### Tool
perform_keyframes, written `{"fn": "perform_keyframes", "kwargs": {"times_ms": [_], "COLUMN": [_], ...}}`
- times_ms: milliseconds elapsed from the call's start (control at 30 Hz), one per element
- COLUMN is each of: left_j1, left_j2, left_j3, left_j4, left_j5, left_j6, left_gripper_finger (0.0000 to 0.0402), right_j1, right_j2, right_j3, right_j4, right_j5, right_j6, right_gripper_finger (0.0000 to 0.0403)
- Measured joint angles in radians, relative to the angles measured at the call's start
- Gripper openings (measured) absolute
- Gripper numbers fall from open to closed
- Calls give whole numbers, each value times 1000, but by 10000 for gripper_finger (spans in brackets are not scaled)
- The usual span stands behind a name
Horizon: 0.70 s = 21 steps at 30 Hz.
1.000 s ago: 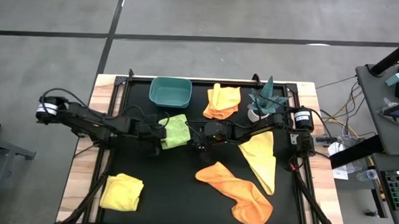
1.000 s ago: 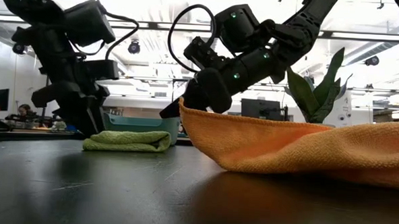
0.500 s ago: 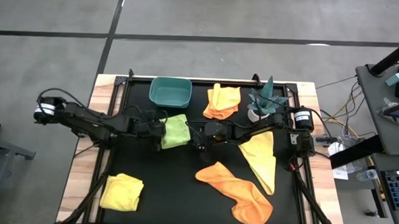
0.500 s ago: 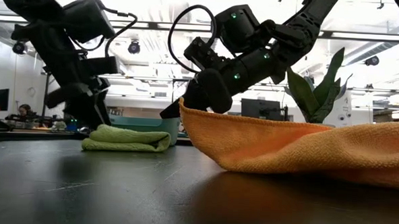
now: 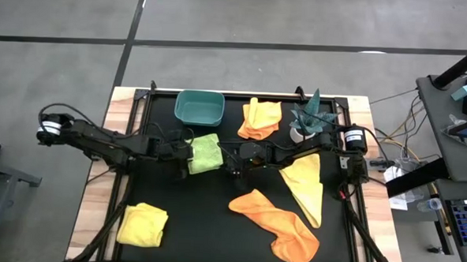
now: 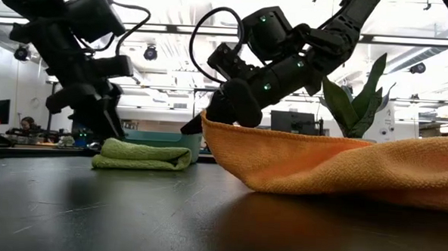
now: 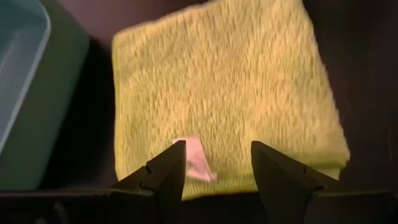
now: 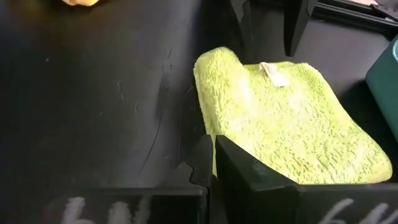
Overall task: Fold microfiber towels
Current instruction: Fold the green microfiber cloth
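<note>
A lime green towel (image 5: 206, 152) lies folded on the black mat, in front of the teal bin. It also shows in the low view (image 6: 143, 156). My left gripper (image 5: 187, 154) is open at the towel's left edge, its fingers on either side of a white tag (image 7: 198, 163), a little above the cloth. My right gripper (image 5: 234, 164) is shut, low at the towel's right edge. An orange towel (image 5: 281, 224) and a yellow towel (image 5: 306, 185) lie spread at the right. A second orange towel (image 5: 260, 118) and a folded yellow towel (image 5: 142, 224) lie apart. My right gripper stands shut at the green towel's right edge (image 8: 208, 127), slanting down from the table's right. I cannot tell whether it touches the cloth.
The teal bin (image 5: 199, 106) stands just beyond the green towel. A small potted plant (image 5: 309, 122) stands at the far right. Bare mat lies between the green towel and the folded yellow towel.
My left gripper has drawn back a little toward the table's left edge and risen slightly off the mat beside the green towel. The towel stays folded where it was. My right gripper has kept still.
</note>
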Motion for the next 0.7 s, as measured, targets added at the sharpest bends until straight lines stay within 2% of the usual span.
{"fn": "perform_keyframes", "kwargs": {"times_ms": [200, 333, 400, 567, 700], "left_j1": [-2, -11, -14, -26, -38], "left_j2": [0, 11, 29, 98, 170], "left_j3": [33, 40, 37, 29, 26], "left_j4": [42, 114, 154, 150, 86], "left_j5": [4, 61, 96, 102, 104], "left_j6": [-2, -10, -30, -97, -143], "left_gripper_finger": [166, 166, 166, 166, 166], "right_j1": [-19, -36, -39, -39, -39], "right_j2": [0, 14, 49, 172, 209], "right_j3": [17, 31, 48, 130, 200], "right_j4": [5, 19, 16, -6, -117], "right_j5": [0, 2, 2, 0, -1], "right_j6": [13, 39, 43, 59, 56], "right_gripper_finger": [13, 13, 13, 13, 13]}}
